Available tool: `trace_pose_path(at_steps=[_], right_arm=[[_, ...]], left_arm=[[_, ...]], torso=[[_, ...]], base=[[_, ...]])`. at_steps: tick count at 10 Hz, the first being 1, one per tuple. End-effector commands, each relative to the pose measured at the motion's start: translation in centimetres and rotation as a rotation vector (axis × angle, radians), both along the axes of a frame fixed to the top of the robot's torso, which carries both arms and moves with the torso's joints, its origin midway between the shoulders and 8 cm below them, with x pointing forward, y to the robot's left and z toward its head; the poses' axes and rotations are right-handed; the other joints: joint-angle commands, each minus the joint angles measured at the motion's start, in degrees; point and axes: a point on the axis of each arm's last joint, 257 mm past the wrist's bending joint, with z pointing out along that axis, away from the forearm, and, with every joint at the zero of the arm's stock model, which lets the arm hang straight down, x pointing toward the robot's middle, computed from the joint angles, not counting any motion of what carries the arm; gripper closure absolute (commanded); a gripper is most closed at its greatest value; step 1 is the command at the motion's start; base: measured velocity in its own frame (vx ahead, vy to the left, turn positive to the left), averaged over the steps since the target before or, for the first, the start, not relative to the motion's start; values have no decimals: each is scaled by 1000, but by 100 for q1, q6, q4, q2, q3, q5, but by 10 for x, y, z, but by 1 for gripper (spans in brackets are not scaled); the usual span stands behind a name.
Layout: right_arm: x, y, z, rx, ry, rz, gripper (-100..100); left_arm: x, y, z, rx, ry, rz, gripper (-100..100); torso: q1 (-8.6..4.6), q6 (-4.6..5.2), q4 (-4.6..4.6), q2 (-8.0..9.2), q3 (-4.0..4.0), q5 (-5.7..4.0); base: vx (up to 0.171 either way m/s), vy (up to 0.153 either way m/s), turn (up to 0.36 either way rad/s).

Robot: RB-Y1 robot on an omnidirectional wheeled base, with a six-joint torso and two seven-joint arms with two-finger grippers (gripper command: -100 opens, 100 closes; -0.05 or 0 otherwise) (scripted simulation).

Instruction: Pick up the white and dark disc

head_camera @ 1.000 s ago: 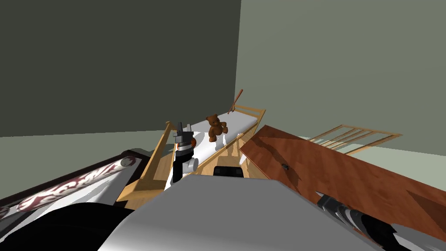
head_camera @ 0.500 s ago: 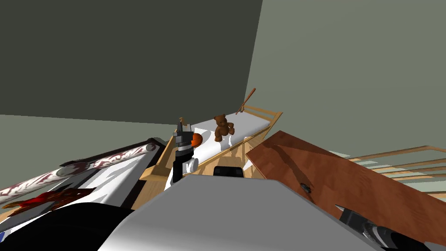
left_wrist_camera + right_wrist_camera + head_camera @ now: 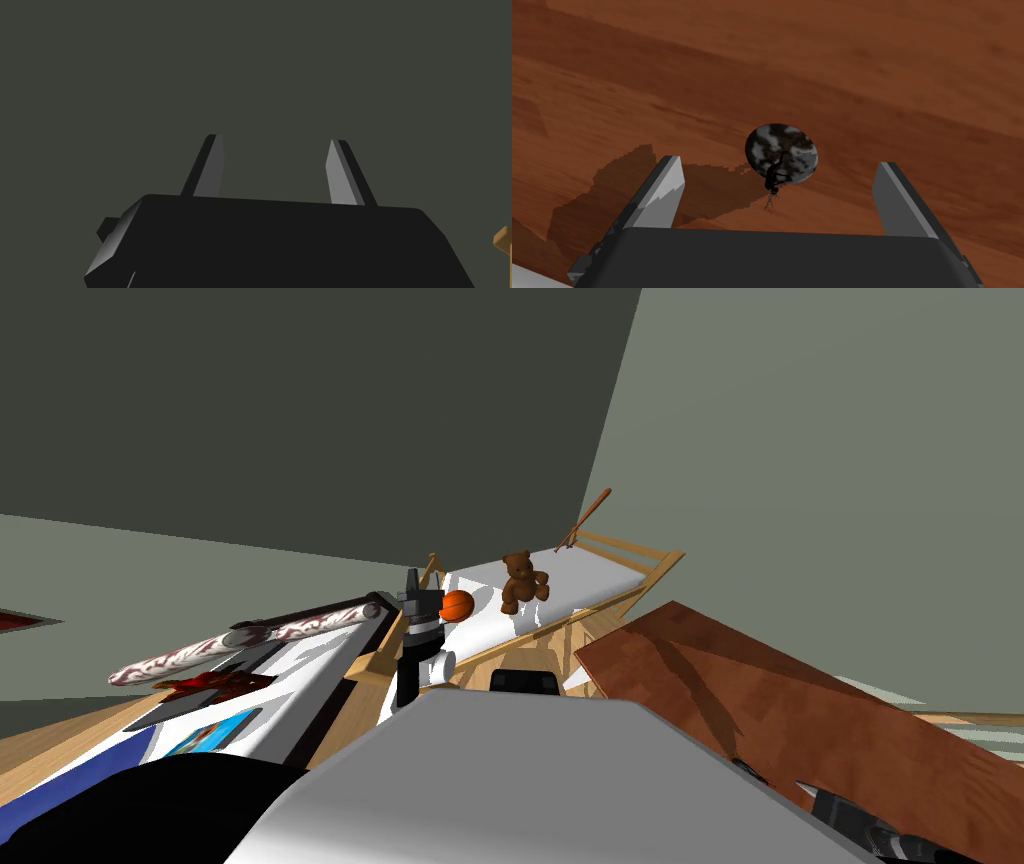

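The white and dark mottled disc [image 3: 782,157] lies flat on a reddish-brown wooden tabletop [image 3: 862,75]. My right gripper [image 3: 779,163] hangs just over it, open, with one finger on each side of the disc and not touching it. The fingers' shadow falls on the wood beside the disc. In the head view my left gripper [image 3: 420,580] is raised upright in front of the chest, beside an orange ball. Its wrist view shows the left gripper [image 3: 275,138] open with nothing between the fingers.
The reddish-brown table [image 3: 720,688] runs along my right. Ahead stands a light wood cot [image 3: 640,558] with a white mattress, a brown teddy bear [image 3: 522,581] and an orange ball [image 3: 457,606]. To my left is a bed with a patterned roll [image 3: 240,638].
My head camera has turned. The cot and table have slid right and down in the picture, and more of the bed at left has come in. Only my left arm holds their pose.
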Motion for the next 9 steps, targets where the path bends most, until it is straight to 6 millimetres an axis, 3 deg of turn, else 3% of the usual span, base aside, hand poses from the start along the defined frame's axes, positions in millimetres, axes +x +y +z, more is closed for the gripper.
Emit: trace_pose_path(at_steps=[1, 2, 3, 4, 6, 8, 9], right_arm=[[-18, 8, -9, 12, 38, 7, -100], [-11, 3, -5, 5, 22, 2, -100], [-12, 4, -5, 7, 24, 4, 0], [-14, 12, -16, 8, 23, -4, -100], [-17, 23, -30, 11, 21, -13, -100], [-16, 22, -28, 9, 20, -16, -100], [-16, 22, -28, 9, 20, -14, 100]], left_arm=[[0, 0, 0, 0, 0, 0, 0], [0, 0, 0, 0, 0, 0, 0], [0, 0, 0, 0, 0, 0, 0], [0, 0, 0, 0, 0, 0, 0], [0, 0, 0, 0, 0, 0, 0], [0, 0, 0, 0, 0, 0, 0], [0, 0, 0, 0, 0, 0, 0]], torso=[[0, 0, 0, 0, 0, 0], [-2, 5, -1, -4, -3, -2], [2, 11, 1, 9, 4, 0], [7, 11, 4, 22, 12, 1], [-14, 10, 7, 32, 18, -4], [-15, 11, 7, 33, 19, -5], [-2, 12, 7, 33, 18, -1]], base=[[85, -21, 281], [40, -13, 45], [8, -3, -6], [-10, -40, 44], [-4, -72, 67], [-6, -37, 12], [0, 0, 0]])
